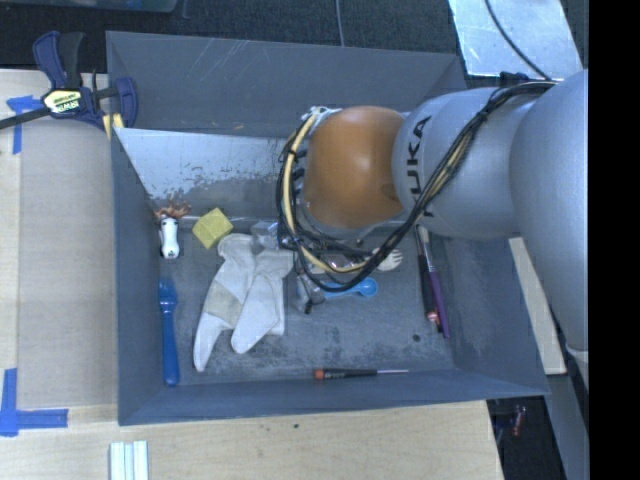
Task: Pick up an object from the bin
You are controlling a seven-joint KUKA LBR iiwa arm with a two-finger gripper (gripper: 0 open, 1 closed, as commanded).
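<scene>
In the grey bin (250, 88) I worry about the limp white glove (245, 293) lying mid-floor: the gripper (305, 296), open or closed I cannot tell, stands at its right edge beside a small blue piece (366, 288), so a pinch may catch only loose cloth, which could slip out.

One camera looks down into the grey bin (380, 353) from above, leaning slightly so the far wall shows its inner face. It is near enough for the bin to span most of the view; the arm (500, 168) enters from the right.
</scene>
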